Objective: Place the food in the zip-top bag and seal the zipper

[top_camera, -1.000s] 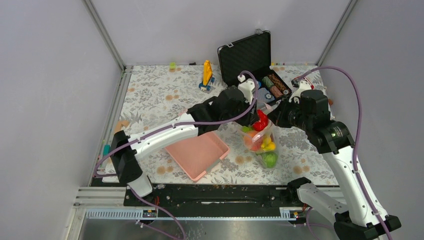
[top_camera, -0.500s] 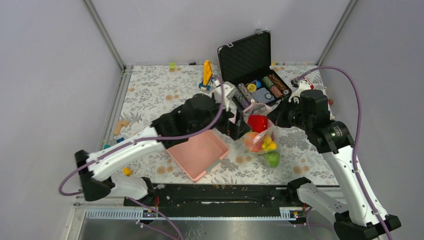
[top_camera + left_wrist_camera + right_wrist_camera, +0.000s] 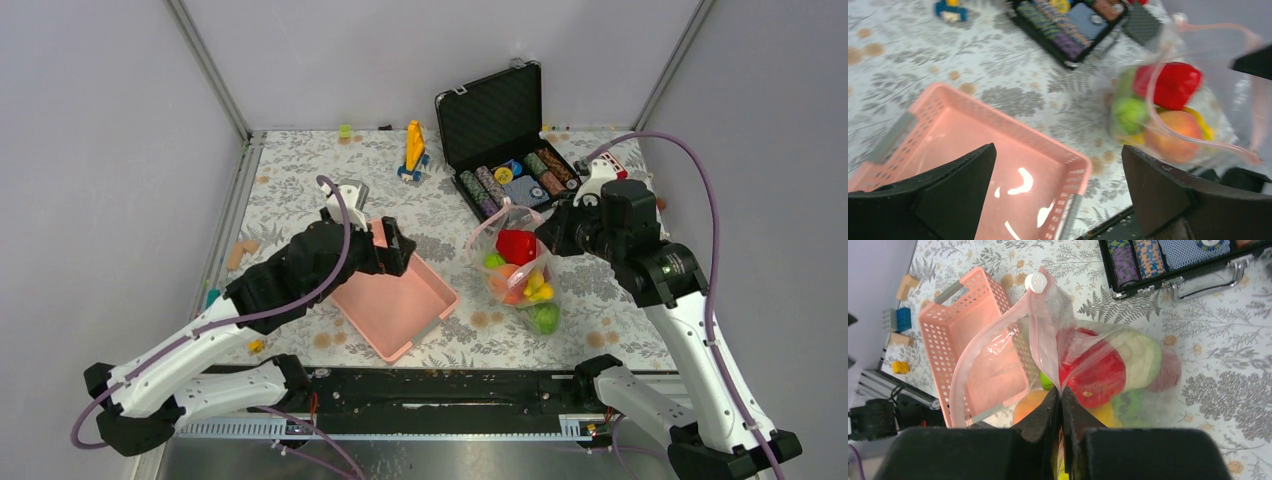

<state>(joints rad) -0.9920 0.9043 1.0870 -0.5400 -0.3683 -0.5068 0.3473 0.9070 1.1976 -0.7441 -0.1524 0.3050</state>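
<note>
The zip-top bag (image 3: 520, 275) stands on the table with its mouth held up. Inside it lies the food: a red pepper (image 3: 516, 245), yellow banana (image 3: 540, 290) and a green fruit (image 3: 541, 318). My right gripper (image 3: 550, 238) is shut on the bag's mouth edge (image 3: 1061, 392). The wrist view shows the pinkish zipper (image 3: 988, 335) looping open, with the red pepper (image 3: 1095, 372) and pale cabbage (image 3: 1140, 352) below it. My left gripper (image 3: 395, 245) hangs open and empty over the pink basket (image 3: 998, 150), left of the bag (image 3: 1198, 100).
An open black case of poker chips (image 3: 510, 180) stands behind the bag. A yellow toy (image 3: 414, 148) is at the back. The pink basket (image 3: 395, 305) lies left of the bag. Small blocks (image 3: 240, 252) are scattered by the left wall.
My left gripper opened, let go of the red pepper in the bag's mouth, and drew back left over the pink basket. The right gripper kept its hold on the bag's edge.
</note>
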